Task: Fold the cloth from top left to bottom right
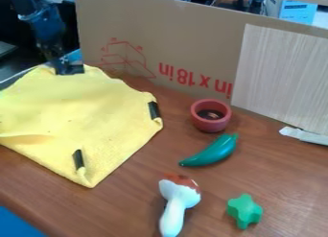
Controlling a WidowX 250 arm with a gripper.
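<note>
So in the camera view, the yellow cloth (70,121) lay spread over the left part of the bench (128,202), running out to the left edge of the view. It was kinda wavy, with soft ripples on the left and a bumpy far edge. One dark strip (154,110) sat at its right edge, and another dark strip (78,159) sat close to the near corner, right by a little pinched-up crease.

The black arm came in from the far left, with its tool (69,68) down at the cloth's far edge. Honestly couldn't tell if the tool was wide, narrow or had hold of the fabric.

Over to the right of the cloth there was a reddish bowl (197,118) with a dark inside, then a shiny green pepper-looking thing (213,153) just nearer than that. Nearer again was a toy mushroom (174,209), white with a reddish-brown top, and a knobbly green star-ish piece (244,211) to its right. A cardboard sheet (167,34) with red print stood along the far side, a pale wood-grain panel (282,77) covered its right part, and a whitish strip (304,135) lay by the panel's foot.
</note>
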